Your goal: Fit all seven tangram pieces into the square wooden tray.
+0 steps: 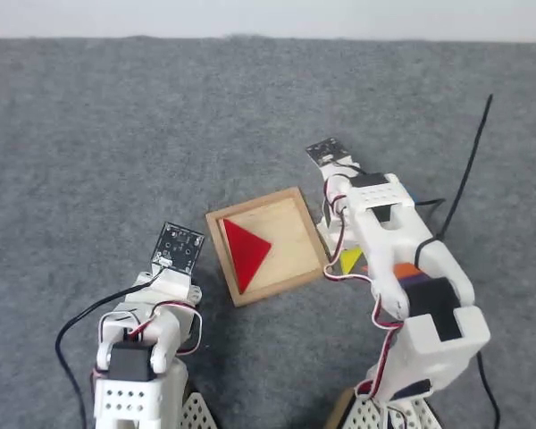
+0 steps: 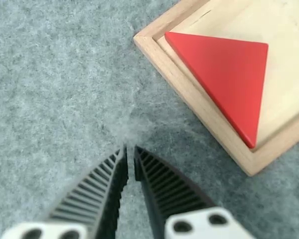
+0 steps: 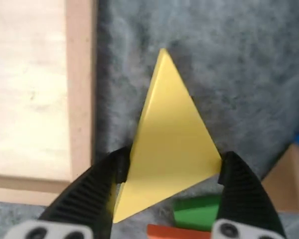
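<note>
grey felt table cover, pale wall behind

High view — fixed overhead, looking down across the whole table. Wrist views — close, facing downward; all three share the wooden tray.

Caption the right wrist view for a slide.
Right gripper closed on the yellow triangle over grey carpet, beside the wooden tray.

no readable text, labels or numbers
</note>
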`<control>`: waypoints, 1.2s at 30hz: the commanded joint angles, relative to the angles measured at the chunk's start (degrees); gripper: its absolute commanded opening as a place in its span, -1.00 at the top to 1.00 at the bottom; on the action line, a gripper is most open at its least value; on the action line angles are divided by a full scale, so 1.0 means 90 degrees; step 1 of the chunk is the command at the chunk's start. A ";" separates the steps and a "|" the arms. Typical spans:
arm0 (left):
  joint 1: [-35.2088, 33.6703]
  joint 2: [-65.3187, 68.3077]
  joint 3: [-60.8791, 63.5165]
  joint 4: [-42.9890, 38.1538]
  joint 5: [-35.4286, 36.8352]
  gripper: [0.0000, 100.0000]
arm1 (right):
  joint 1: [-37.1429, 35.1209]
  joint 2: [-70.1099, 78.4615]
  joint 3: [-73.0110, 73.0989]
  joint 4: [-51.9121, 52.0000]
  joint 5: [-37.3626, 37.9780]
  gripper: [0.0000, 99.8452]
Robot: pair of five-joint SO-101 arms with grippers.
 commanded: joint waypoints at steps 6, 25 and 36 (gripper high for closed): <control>-0.0039 -0.0107 -0.0063 0.0020 -0.0049 0.96 | 0.0298 -0.0864 0.0020 0.0024 0.0078 0.58; -0.0039 -0.0107 -0.0063 0.0020 -0.0049 0.96 | 0.0650 -0.0454 -0.0440 0.0122 0.0195 0.44; -0.0039 -0.0107 -0.0063 0.0020 -0.0049 0.96 | 0.0171 0.0503 -0.0928 0.0552 0.0205 0.43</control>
